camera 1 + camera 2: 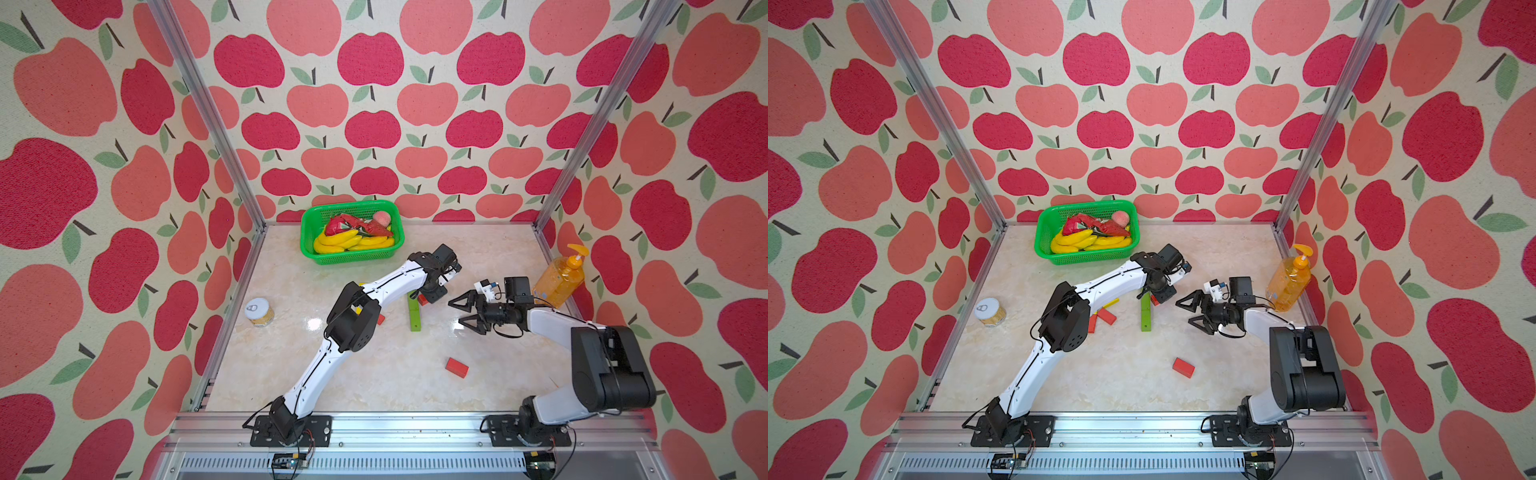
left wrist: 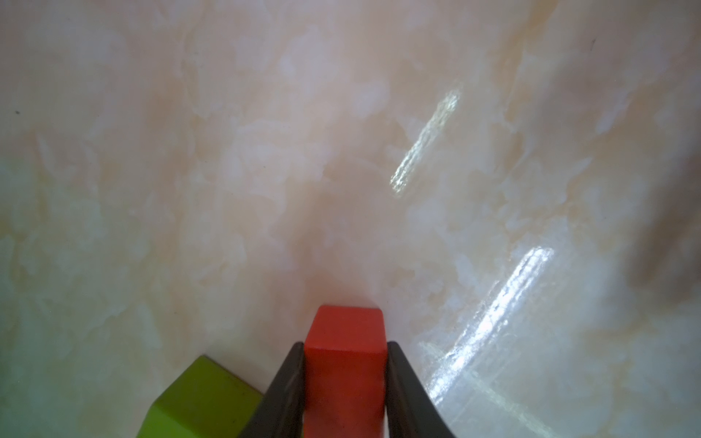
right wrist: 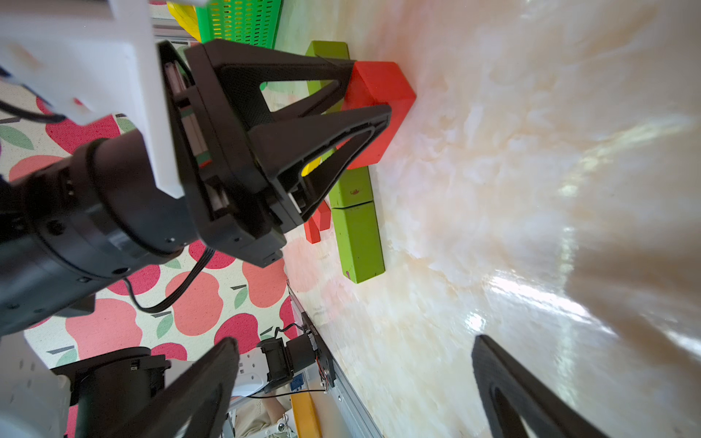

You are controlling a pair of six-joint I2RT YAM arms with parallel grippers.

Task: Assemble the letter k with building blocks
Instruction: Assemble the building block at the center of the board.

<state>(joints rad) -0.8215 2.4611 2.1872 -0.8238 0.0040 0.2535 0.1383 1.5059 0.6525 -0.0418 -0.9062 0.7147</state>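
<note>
left gripper (image 2: 346, 345): clamped across red block (image 3: 390, 87) flat sides, beside green bar (image 1: 414, 313)
right gripper (image 1: 456, 312): spread wide, empty
handling: likely light, rigid, matte; flat-side, mid-length hold suits

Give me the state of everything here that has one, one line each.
left gripper: fingers shut on the red rectangular brick.
red rectangular brick: gripped, beside the green row.
right gripper: open, empty.
green rectangular bricks: lying flat, end to end.
loose red brick: lying flat, alone.
orange plastic pump bottle: upright.
round tin can: upright, pull-tab lid on.
green plastic basket: upright, holding toy fruit.
</note>
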